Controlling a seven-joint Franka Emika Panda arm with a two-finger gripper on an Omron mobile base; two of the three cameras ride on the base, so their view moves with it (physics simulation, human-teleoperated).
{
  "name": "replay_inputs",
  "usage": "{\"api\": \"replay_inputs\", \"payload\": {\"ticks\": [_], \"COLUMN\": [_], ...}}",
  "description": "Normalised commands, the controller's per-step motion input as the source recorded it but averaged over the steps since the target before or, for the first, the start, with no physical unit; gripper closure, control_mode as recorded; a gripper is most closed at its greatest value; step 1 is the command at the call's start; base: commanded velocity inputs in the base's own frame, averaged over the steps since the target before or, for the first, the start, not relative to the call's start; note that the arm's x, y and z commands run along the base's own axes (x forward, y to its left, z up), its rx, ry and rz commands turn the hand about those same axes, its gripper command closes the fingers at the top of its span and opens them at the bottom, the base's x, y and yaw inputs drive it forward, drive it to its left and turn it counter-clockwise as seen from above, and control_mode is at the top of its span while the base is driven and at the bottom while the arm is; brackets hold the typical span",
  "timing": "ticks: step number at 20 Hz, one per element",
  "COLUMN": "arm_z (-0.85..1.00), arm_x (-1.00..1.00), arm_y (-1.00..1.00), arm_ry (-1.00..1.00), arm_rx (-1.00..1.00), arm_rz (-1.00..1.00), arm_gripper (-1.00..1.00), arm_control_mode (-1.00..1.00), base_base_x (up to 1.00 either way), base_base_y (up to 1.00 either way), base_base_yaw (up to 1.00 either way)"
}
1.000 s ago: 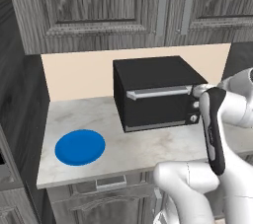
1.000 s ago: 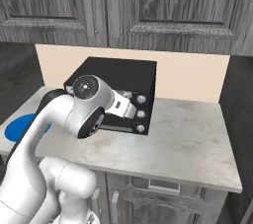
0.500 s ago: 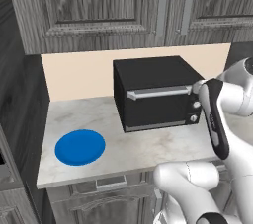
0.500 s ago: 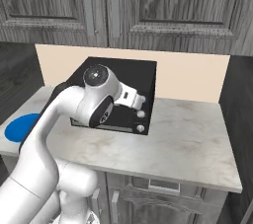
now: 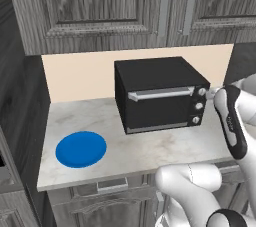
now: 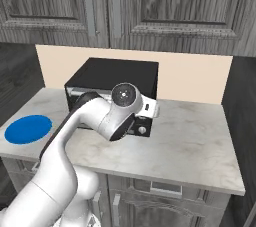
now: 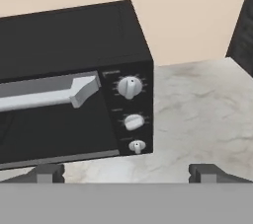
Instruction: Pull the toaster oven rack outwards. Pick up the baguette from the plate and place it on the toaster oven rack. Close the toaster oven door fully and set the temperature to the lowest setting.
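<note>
The end effector point(image 7: 126, 172) hung in front of the toaster oven point(image 5: 160, 93), off its knob side and clear of it, with its two dark fingertips point(image 7: 45, 172) spread wide and nothing between them. In the hand view the three silver knobs point(image 7: 129, 87) stood in a column just above and between the tips, the largest at the top and the smallest at the bottom. In the left base view the hand sat near the oven's right front corner, level with the knob column. The toaster oven door point(image 5: 159, 108) was shut flat against the black boxy body, its silver bar handle point(image 7: 49, 94) running level across the upper edge, so the inside of the oven could not be seen. The plate point(image 5: 81, 148), a flat round bright blue disc, lay well apart from the oven toward the other end of the surface point(image 5: 165, 148) and carried nothing. That surface was pale grey marbled stone with a smooth face. A plain beige backsplash point(image 5: 80, 73) rose behind the oven, and dark grey wood-grained cabinets point(image 5: 100, 6) with slim vertical bar handles hung above.
</note>
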Motion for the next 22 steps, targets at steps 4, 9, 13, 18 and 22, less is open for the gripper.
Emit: {"api": "replay_inputs", "payload": {"ticks": [4, 9, 13, 18, 22], "arm_z": [-0.15, -0.15, -0.14, -0.13, -0.10], "arm_x": [0.03, 0.00, 0.00, 0.00, 0.00], "arm_y": [-0.16, -0.04, 0.00, 0.00, 0.00], "arm_ry": [-0.14, -0.09, -0.10, -0.11, -0.11], "arm_rx": [0.00, 0.00, -0.01, -0.02, -0.03], "arm_rz": [0.06, 0.02, 0.00, 0.00, 0.00], "arm_gripper": [-1.00, -1.00, -1.00, -1.00, -1.00], "arm_control_mode": [-1.00, -1.00, -1.00, -1.00, -1.00], "base_base_x": [0.00, 0.00, 0.00, 0.00, 0.00], "base_base_y": [0.00, 0.00, 0.00, 0.00, 0.00], "base_base_yaw": [0.00, 0.00, 0.00, 0.00, 0.00]}}
